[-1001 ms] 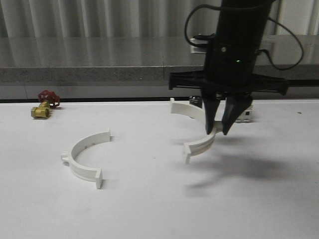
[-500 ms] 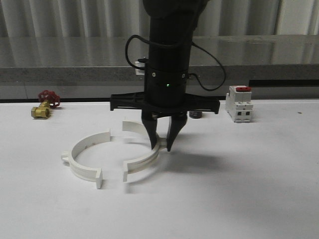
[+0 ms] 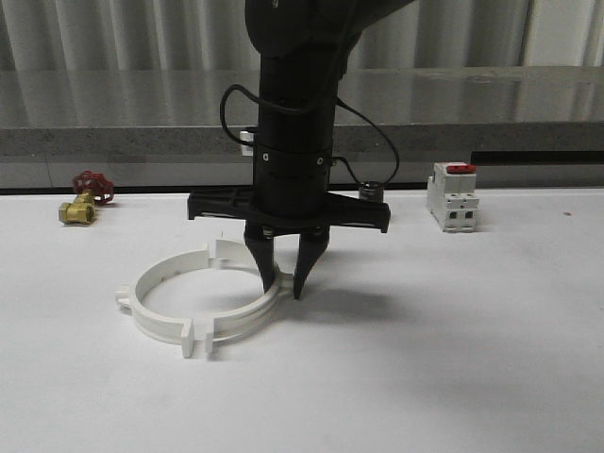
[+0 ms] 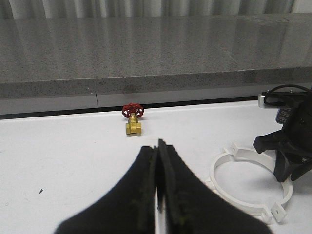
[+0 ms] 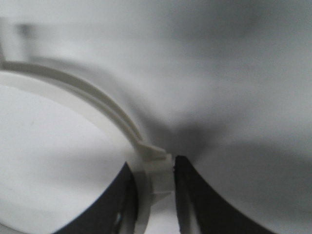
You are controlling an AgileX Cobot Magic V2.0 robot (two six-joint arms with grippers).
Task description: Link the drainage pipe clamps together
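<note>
Two white drainage pipe clamps lie on the white table as a near-closed ring. The left half (image 3: 142,307) rests free. The right half (image 3: 243,319) is pinched in my right gripper (image 3: 283,286), which points straight down and is shut on its rim. The end tabs of the two halves sit close together at the front (image 3: 200,340) and at the back (image 3: 215,251). In the right wrist view the white rim (image 5: 156,175) runs between the dark fingers of the right gripper (image 5: 153,187). My left gripper (image 4: 158,146) hovers shut and empty, left of the ring (image 4: 214,172).
A brass valve with a red handle (image 3: 80,203) sits at the back left. A white block with a red top (image 3: 451,196) stands at the back right, a small dark cylinder (image 3: 371,192) beside it. A grey ledge (image 3: 113,142) borders the table's far edge.
My right gripper has carried its half clamp leftward from the right side and brought it down against the left half, so the two now form a ring.
</note>
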